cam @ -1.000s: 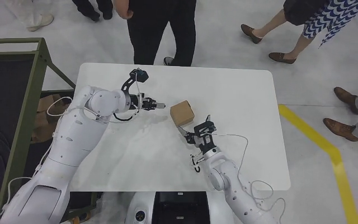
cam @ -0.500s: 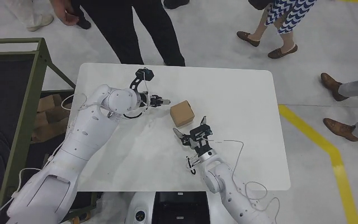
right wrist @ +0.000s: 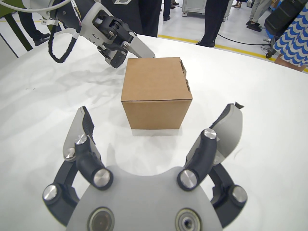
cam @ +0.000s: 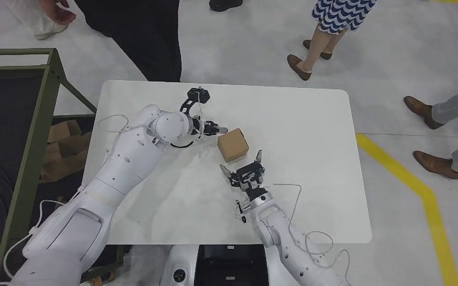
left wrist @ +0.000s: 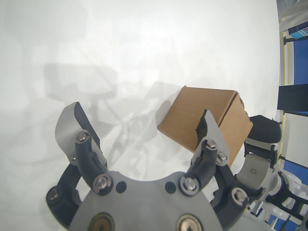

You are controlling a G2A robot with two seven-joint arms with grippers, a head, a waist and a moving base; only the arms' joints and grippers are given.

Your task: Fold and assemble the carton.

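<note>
A small brown carton (cam: 233, 145) stands closed as a cube near the middle of the white table (cam: 315, 114). From the left wrist view the carton (left wrist: 182, 118) sits beside one finger of my left gripper (left wrist: 140, 108), which is open with nothing between its fingers. My left gripper (cam: 222, 131) is at the carton's far left top edge; I cannot tell whether it touches. My right gripper (cam: 241, 163) is open just in front of the carton (right wrist: 155, 90), a short gap away. In the right wrist view my right gripper (right wrist: 158, 108) faces the carton, with the left gripper (right wrist: 142, 50) behind it.
A green rack (cam: 36, 93) holding cardboard pieces (cam: 61, 143) stands left of the table. A thin white cable (cam: 286, 187) lies on the table by my right arm. People stand beyond the far edge. Bare table lies to the right.
My left gripper has moved right, up to the carton's corner. My right gripper has shifted slightly left and stays open. The carton has not moved.
</note>
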